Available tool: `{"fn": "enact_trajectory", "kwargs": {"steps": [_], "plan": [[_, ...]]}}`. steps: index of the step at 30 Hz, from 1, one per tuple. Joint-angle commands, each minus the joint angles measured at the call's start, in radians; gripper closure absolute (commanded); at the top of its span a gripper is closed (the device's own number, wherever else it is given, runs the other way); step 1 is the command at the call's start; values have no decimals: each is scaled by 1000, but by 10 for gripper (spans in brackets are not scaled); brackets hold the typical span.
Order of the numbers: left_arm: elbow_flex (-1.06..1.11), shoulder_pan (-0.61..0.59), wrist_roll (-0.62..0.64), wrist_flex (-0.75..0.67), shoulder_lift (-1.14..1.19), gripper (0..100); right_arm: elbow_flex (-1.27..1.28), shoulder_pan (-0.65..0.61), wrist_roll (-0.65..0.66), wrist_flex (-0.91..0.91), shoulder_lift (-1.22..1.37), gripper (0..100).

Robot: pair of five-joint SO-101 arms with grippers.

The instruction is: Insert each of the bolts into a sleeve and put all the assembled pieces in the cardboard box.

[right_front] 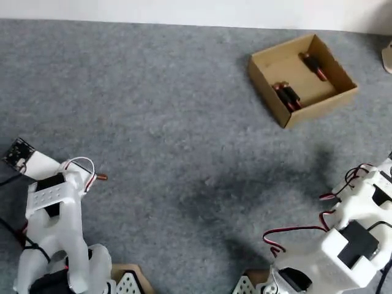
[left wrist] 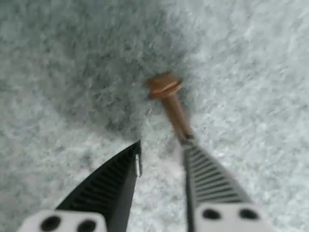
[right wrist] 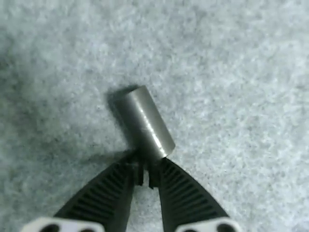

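We are seeing the left claw point(left wrist: 162, 145) spread, the bolt point(left wrist: 170, 102) touching one fingertip point(left wrist: 191, 151), well apart from the cardboard box point(right_front: 268, 93) holding three assembled pieces point(right_front: 286, 95); the right claw point(right wrist: 148, 166) is shut at one end of the sleeve point(right wrist: 147, 123).

Nothing legible in any view.

No word, number, label or sign can be read on the box point(right_front: 267, 92), the bolt point(left wrist: 170, 99) or the sleeve point(right wrist: 147, 123). The small dark board point(right_front: 17, 154) beside the left arm carries pale specks that may be markings, but they are too small to read.
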Motion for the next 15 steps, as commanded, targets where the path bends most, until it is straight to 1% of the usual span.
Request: {"fn": "enact_trajectory", "kwargs": {"steps": [1,2,5,9,11,14,15], "plan": [[-41,-4,12,-34,2,995,5,-4,9,-4,-16,993],[-41,-4,12,-34,2,979,5,-4,9,-4,-16,993],[-48,-4,8,-34,-5,995,2,5,9,-4,-18,993],[-90,36,-60,-31,-27,995,-2,1,9,-4,-22,993],[-114,68,-66,21,-70,995,-2,-12,9,-2,-51,993],[-174,153,-68,149,-182,995,7,-45,5,4,-154,993],[-197,185,-68,190,-232,995,12,-61,3,33,-196,993]]}}
